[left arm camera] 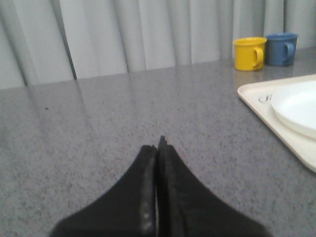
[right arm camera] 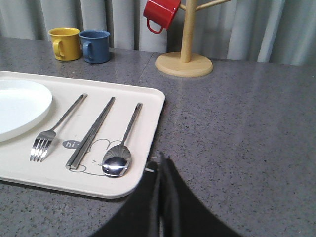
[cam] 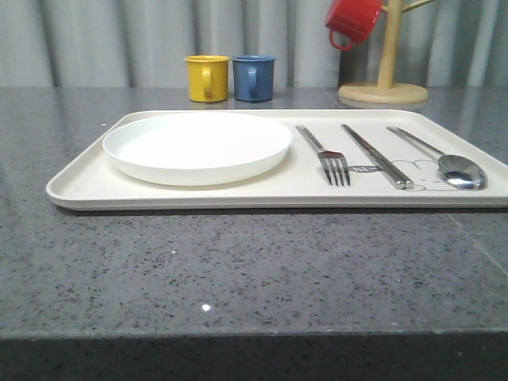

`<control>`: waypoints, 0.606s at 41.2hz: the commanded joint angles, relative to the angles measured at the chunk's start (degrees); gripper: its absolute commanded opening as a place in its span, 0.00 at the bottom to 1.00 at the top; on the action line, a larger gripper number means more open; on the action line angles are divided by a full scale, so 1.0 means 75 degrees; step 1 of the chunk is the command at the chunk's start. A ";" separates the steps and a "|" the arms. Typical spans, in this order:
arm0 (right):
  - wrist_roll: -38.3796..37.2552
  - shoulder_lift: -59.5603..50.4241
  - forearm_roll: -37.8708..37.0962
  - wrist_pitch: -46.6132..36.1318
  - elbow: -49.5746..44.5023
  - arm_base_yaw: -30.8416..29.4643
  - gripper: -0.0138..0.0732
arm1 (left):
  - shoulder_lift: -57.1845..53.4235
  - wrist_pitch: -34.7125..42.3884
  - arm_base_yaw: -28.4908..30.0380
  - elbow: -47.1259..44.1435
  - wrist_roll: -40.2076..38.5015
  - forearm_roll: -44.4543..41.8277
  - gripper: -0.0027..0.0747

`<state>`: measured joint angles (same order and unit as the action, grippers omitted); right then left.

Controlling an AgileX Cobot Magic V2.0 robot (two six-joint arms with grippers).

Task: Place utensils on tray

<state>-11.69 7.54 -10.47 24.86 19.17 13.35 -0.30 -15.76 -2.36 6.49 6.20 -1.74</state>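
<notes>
Looking forward over the bench [cam: 238,262], you have the tray [cam: 71,186] lying flat with everything already on it: the white plate [cam: 198,147] on its left half, then the fork [cam: 327,155], the chopsticks [cam: 377,156] and the spoon [cam: 444,159] side by side to the right. Their long axes run front to back, handles away from you and working ends toward the near rim, except for the chopsticks, which lie the other way round. A yellow mug [cam: 207,78] and a blue mug [cam: 254,77] stand behind the tray, and a red mug [cam: 353,20] hangs on the wooden mug tree [cam: 385,75].

From the left wrist, your left hand [left arm camera: 159,148] has its fingers pressed together with nothing between them, above bare bench well apart from the tray's corner [left arm camera: 256,96]; the plate's edge [left arm camera: 296,106] lies off toward the right arm's side.

From the right wrist, your right hand [right arm camera: 162,165] is also closed and empty, just beside the tray's near right corner. The spoon [right arm camera: 123,143] is the closest utensil to it, then the chopsticks [right arm camera: 91,133] and the fork [right arm camera: 57,128]; the plate [right arm camera: 19,106] is farthest.

I judge the placing done, with nothing left on the bench to collect. If any piece needs nudging, your right arm is the nearer one for the cutlery.
</notes>
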 commanded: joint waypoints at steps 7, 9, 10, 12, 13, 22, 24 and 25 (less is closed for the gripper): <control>0.0074 0.0079 -0.0065 -0.0616 0.0202 -0.0019 0.03 | -0.0177 0.1413 0.0032 -0.0746 -0.0071 0.0082 0.01; 0.0074 0.0079 -0.0065 -0.0616 0.0202 -0.0019 0.03 | -0.0177 0.1730 0.0032 -0.0957 -0.0071 0.0082 0.01; 0.0074 0.0079 -0.0065 -0.0616 0.0202 -0.0019 0.03 | -0.0177 0.1649 0.0032 -0.0948 -0.0071 0.0082 0.01; 0.0074 0.0079 -0.0065 -0.0616 0.0202 -0.0019 0.03 | -0.0177 0.1564 0.0032 -0.0926 -0.0071 0.0082 0.01; 0.0074 0.0079 -0.0065 -0.0616 0.0202 -0.0019 0.03 | -0.0177 0.1564 0.0032 -0.0926 -0.0071 0.0082 0.01; 0.0074 0.0079 -0.0065 -0.0616 0.0202 -0.0019 0.03 | -0.0161 0.1512 0.0032 -0.0926 -0.0071 0.0082 0.01; 0.0074 0.0079 -0.0065 -0.0616 0.0202 -0.0019 0.03 | -0.0161 0.1512 0.0032 -0.0926 -0.0071 0.0082 0.01; 0.0074 0.0079 -0.0065 -0.0616 0.0202 -0.0019 0.03 | -0.0161 0.1512 0.0032 -0.0926 -0.0071 0.0082 0.01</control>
<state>-11.69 7.54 -10.47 24.86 19.17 13.35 -0.30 -9.60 -2.36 -0.27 6.20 -1.65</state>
